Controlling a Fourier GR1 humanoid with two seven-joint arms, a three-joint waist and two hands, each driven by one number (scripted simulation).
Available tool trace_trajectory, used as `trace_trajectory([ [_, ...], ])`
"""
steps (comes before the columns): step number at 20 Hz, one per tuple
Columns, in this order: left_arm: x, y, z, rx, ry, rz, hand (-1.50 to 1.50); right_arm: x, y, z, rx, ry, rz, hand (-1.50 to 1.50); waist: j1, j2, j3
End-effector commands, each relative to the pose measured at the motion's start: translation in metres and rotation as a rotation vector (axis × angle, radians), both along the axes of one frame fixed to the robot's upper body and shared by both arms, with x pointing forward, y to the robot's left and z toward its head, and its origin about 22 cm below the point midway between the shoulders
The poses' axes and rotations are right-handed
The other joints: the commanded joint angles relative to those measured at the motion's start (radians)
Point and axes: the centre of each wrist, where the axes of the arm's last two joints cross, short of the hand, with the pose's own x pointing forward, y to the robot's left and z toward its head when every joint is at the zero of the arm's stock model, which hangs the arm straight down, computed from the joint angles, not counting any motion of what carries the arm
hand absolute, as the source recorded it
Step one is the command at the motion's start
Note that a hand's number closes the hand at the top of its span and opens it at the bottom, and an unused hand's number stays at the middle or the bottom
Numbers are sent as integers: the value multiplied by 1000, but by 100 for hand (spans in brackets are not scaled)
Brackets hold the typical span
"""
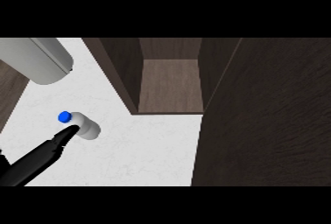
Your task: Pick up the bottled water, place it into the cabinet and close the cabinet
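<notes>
The bottled water [82, 124] stands on the counter [142, 148], left of the open cabinet [171, 85]. My left hand [48, 151] touches the bottle from the near side.

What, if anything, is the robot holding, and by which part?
Nothing is held. The left hand only touches the standing bottle near its blue cap, fingers straight.

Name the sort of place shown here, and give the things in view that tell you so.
Probably a kitchen: a white marbled counter, an open dark wood cabinet standing on it, and a bottled water with a blue cap standing beside the left hand.
</notes>
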Motion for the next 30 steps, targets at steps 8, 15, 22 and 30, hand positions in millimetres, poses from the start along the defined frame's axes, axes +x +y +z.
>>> trace_trajectory([
  [8, 23, 31, -39, -4, 49, 64, -150, -23, -7, 25, -56, -77, -59, -150, 0, 0, -1],
  [15, 39, 31, -101, -24, 100, 34, -150, -14, 2, 28, -48, -74, -52, -150, 0, 2, -2],
  [22, 44, 40, -128, -38, 136, -1, -150, -15, -7, 30, -53, -81, -60, -150, 2, 2, 0],
  [30, 58, 30, -180, -48, 126, -28, -150, -15, 3, 19, -69, -85, -71, -150, -5, 1, -1],
])
